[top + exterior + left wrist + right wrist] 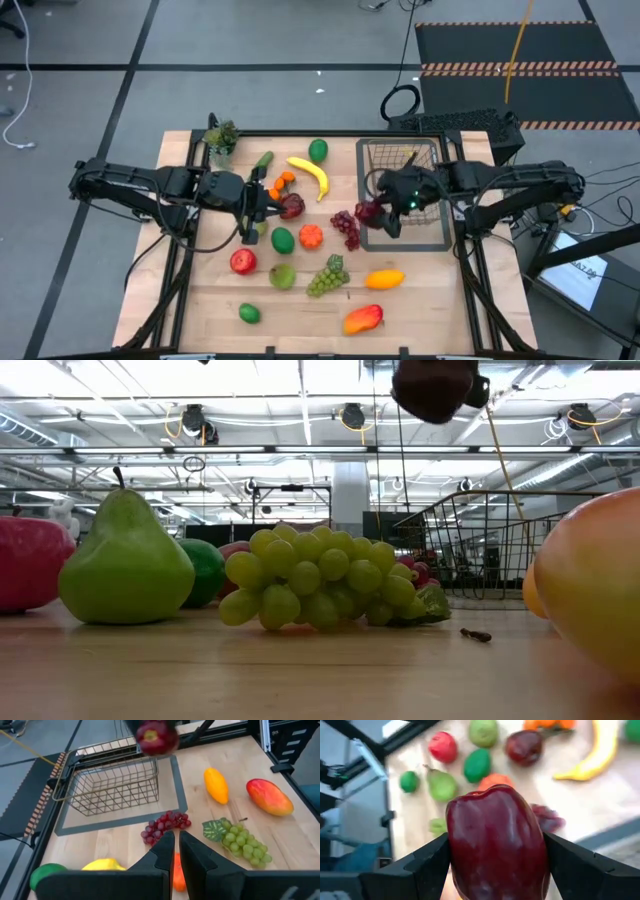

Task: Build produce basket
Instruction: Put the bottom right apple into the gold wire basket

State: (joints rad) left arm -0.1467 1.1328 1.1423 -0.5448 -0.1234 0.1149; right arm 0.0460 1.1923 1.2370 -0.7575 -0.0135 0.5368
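The right gripper grips a dark red apple between its two fingers, raised above the table at the left edge of the basket; the low view shows the apple well clear of the tabletop. The basket, a dark wire-mesh rectangle, stands on a grey mat on the right side of the table; it is empty. The left gripper is closed with its fingers together, holding nothing, positioned left of centre above the loose produce. On the table lie a yellow banana, a second dark red apple just beside the left gripper, purple grapes near the basket's left edge, green grapes, a green pear, a red apple, an orange, a lime and a mango at the near edge; a potted plant stands at the far left corner.
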